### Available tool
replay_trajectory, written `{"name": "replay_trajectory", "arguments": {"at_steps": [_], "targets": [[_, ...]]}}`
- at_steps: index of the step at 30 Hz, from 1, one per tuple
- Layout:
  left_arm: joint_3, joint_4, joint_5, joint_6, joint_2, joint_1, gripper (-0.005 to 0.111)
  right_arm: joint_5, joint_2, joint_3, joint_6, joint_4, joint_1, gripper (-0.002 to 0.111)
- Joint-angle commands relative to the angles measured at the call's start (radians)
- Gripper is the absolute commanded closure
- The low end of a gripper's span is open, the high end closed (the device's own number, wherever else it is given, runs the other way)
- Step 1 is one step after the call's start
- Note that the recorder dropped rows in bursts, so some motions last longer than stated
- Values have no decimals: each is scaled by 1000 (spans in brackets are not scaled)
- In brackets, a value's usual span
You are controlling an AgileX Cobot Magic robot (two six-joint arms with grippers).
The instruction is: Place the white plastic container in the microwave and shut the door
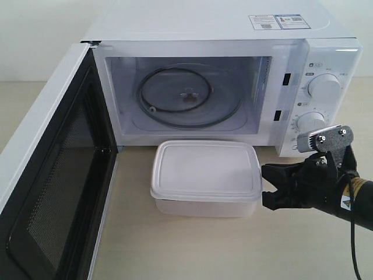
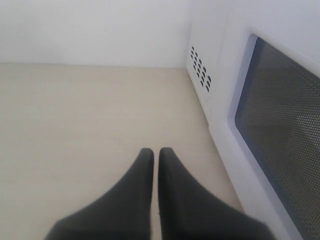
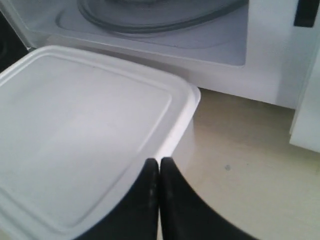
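One shallow white container (image 1: 204, 175), round-cornered, flat-lidded; right claw (image 3: 159, 161) closed just beside it.

A: What does the count come to?
B: One microwave (image 1: 233, 35), one door (image 1: 35, 175), two dials (image 1: 324, 87), one glass turntable (image 1: 186, 96).
A: Anything more?
B: One white plastic container (image 1: 204, 175), two stickers (image 1: 289, 21), and two grippers: the left gripper (image 2: 155, 152), the right gripper (image 3: 159, 162).

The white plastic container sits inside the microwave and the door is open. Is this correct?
No. The white plastic container stands on the table in front of the microwave, not inside it; the exterior view shows this. The door is indeed open.
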Motion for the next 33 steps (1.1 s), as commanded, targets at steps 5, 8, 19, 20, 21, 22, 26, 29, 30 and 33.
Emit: {"name": "replay_trajectory", "arguments": {"at_steps": [5, 8, 19, 20, 21, 22, 26, 29, 30, 33], "targets": [[4, -2, 0, 4, -4, 4, 102, 95, 1, -22, 23, 41, 1, 109], [4, -2, 0, 4, -4, 4, 102, 154, 1, -38, 30, 33, 1, 109], [4, -2, 0, 4, -4, 4, 102, 129, 1, -51, 227, -241, 54, 109], [4, -2, 0, 4, -4, 4, 102, 120, 1, -51, 244, -276, 76, 109], [4, -2, 0, 4, -4, 4, 102, 104, 1, -51, 250, -327, 101, 109], [4, -2, 0, 4, -4, 4, 102, 79, 1, -51, 250, -386, 128, 109], [4, -2, 0, 4, -4, 4, 102, 51, -3, -51, 269, -513, 223, 109], [4, -2, 0, 4, -4, 4, 102, 136, -3, -51, 290, -485, 238, 109], [4, -2, 0, 4, -4, 4, 102, 179, -3, -51, 290, -462, 235, 109], [4, -2, 0, 4, -4, 4, 102, 277, -3, -51, 239, -363, 212, 109]]}}
